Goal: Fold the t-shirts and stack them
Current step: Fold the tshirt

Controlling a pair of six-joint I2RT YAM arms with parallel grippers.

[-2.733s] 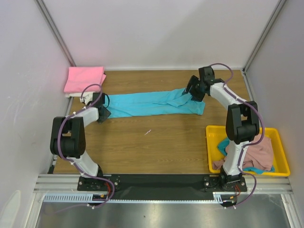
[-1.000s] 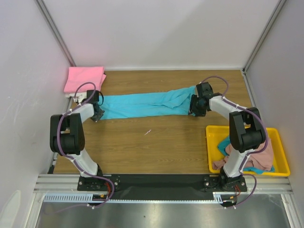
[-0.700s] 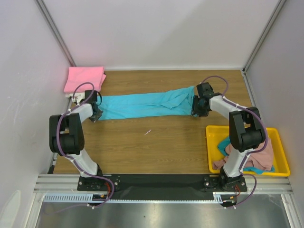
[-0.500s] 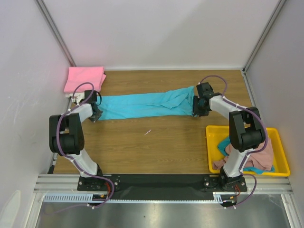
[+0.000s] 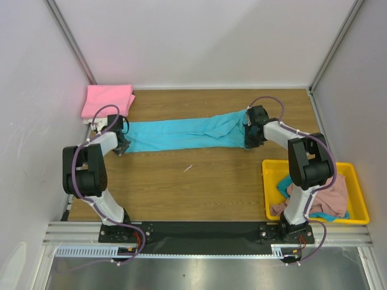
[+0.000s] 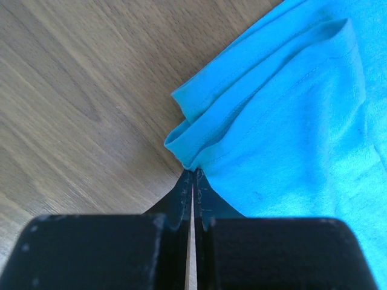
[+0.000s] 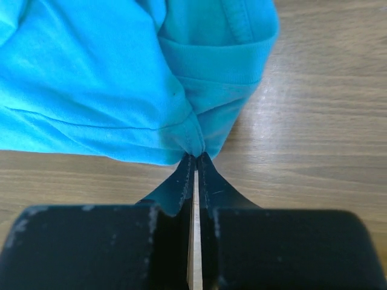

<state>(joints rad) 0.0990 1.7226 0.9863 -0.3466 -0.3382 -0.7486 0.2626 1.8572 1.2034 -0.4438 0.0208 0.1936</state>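
Observation:
A turquoise t-shirt (image 5: 187,133) lies stretched in a long band across the middle of the wooden table. My left gripper (image 5: 123,145) is shut on its left end, and the left wrist view shows the bunched hem (image 6: 193,151) pinched at the fingertips. My right gripper (image 5: 249,140) is shut on the shirt's right end; the folded cloth (image 7: 199,121) is caught between its closed fingers. A folded pink t-shirt (image 5: 107,101) rests at the back left corner.
A yellow tray (image 5: 357,187) at the front right holds crumpled dusty-pink and teal garments. White walls close in on the left, back and right. Bare wood (image 5: 193,187) spreads in front of the turquoise shirt.
My right gripper has closed on the right end of the turquoise shirt, after shifting toward the front. The left gripper has also closed and shifted slightly left.

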